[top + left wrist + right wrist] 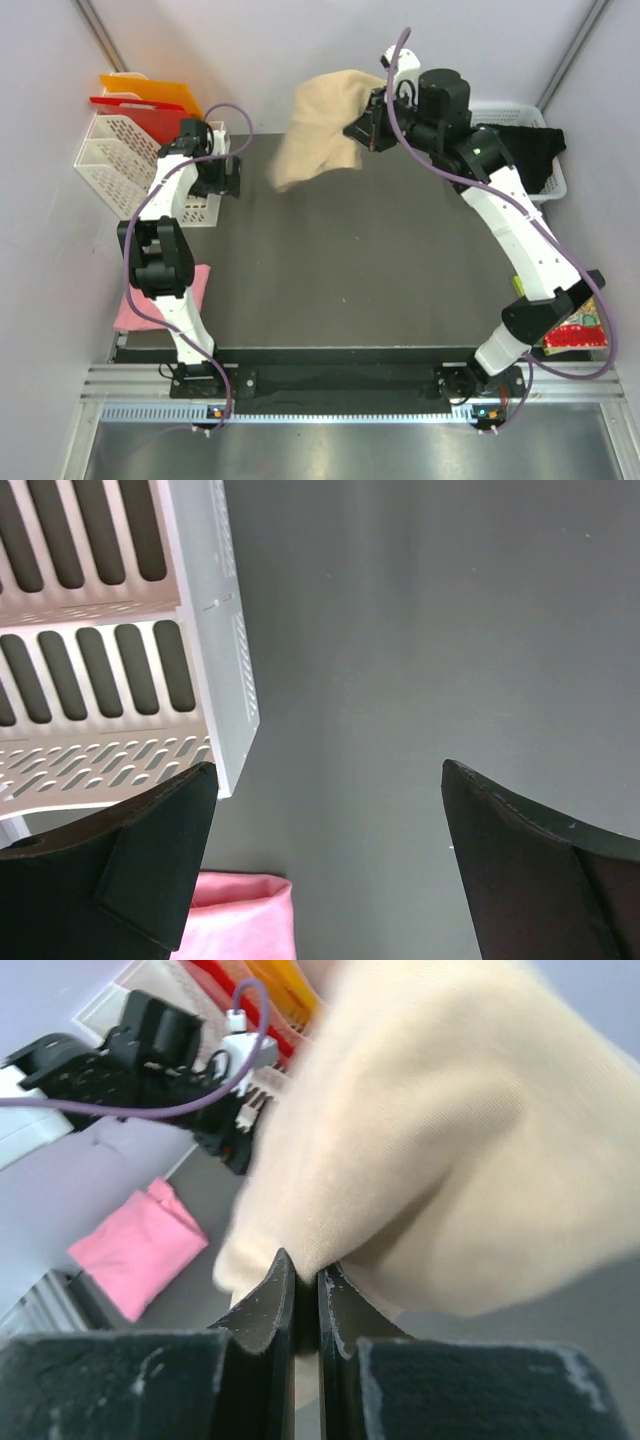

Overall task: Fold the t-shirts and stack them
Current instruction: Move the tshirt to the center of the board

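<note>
Right gripper point(303, 1278): jaws closed to a thin slit, pinching a fold of the beige t-shirt point(318, 130).
Beige t-shirt: held aloft over the far end of the table point(350, 270), bunched at the jaws and hanging away from them in loose folds towards the left arm's side; its lower edge is blurred.
Left gripper point(327, 780): jaws spread wide, nothing between them; bare dark table surface and a corner of the pink t-shirt show in the gap.
White slotted rack point(215, 630): just outside the left gripper's left finger, its corner close to that fingertip; whether they touch cannot be told.
Rack contents: a red board point(130, 104) and an orange board point(150, 88), standing upright in the far compartments.
Pink t-shirt point(140, 1245): lying flat on the table behind the left gripper's jaws, towards that arm's base and partly under the arm; well apart from the right jaws.
White basket point(556, 186): behind the right gripper's jaws, on the far side of the right arm.
Basket contents: a black t-shirt point(530, 150), heaped inside and spilling over the rim; any print cannot be made out.
Printed packet point(575, 336): on the table edge beside the right arm's lower link, far from both pairs of jaws.
</note>
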You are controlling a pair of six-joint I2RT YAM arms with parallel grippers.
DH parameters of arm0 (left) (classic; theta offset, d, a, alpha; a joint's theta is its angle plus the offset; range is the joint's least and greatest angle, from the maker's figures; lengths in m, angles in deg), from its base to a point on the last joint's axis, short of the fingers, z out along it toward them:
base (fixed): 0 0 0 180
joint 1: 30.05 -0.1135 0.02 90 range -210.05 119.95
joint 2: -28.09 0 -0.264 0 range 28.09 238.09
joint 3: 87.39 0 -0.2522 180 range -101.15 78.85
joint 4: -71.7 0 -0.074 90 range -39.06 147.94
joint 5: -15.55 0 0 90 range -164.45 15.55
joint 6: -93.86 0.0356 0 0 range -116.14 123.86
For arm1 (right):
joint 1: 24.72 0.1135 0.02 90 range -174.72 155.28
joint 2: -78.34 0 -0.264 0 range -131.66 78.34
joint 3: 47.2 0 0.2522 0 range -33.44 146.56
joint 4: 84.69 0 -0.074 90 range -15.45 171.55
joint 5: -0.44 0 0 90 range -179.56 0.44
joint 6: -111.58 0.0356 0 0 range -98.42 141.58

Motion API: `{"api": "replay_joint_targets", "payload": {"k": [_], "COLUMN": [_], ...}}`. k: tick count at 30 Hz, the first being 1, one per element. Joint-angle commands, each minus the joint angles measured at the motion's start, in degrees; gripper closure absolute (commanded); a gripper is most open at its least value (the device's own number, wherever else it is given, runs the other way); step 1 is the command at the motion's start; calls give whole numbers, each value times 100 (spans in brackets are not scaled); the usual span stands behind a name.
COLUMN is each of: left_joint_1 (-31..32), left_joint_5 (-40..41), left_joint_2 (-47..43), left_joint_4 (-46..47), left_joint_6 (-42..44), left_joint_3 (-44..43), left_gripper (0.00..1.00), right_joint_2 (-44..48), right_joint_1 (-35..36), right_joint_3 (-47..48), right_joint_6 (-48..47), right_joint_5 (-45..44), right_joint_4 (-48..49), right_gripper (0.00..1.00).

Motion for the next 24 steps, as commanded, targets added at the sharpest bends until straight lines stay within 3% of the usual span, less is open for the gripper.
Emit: {"api": "replay_joint_targets", "payload": {"k": [1,6,8,9,10,12,13,16,20,24], "left_joint_1": [-27,-27,-27,-18,-27,-27,-27,-27,157,728], "left_joint_5": [-258,-372,-381,-399,-399,-443,-452,-714,-1628,-1788], "left_joint_2": [-131,-219,-254,-306,-324,-386,-403,-465,-527,-553], "left_joint_4": [153,109,92,83,83,83,83,13,-496,-1672], "left_joint_6": [-157,-219,-219,-219,-210,-184,-183,-78,536,1939], "left_joint_3": [-12,-4,14,31,58,102,119,119,32,-39], "left_gripper": [2,3,2,2,2,2,2,2,4,8], "right_joint_2": [471,727,387,210,-9,-625,-739,-505,-442,-644], "right_joint_1": [-206,-443,-531,-557,-566,-558,-540,-558,-575,-671], "right_joint_3": [-369,-1670,-2040,-2145,-2355,-2602,-2951,-3402,-3088,-2683], "right_joint_6": [30,118,83,22,-66,-268,-260,99,355,373], "right_joint_5": [-238,-381,-407,-277,-258,-292,-415,-565,-732,-1057], "right_joint_4": [-202,-508,-1262,-1552,-1851,-2634,-2697,-2312,-2152,-2276], "right_gripper": [100,100,95,88,64,56,39,21,17,20]}}
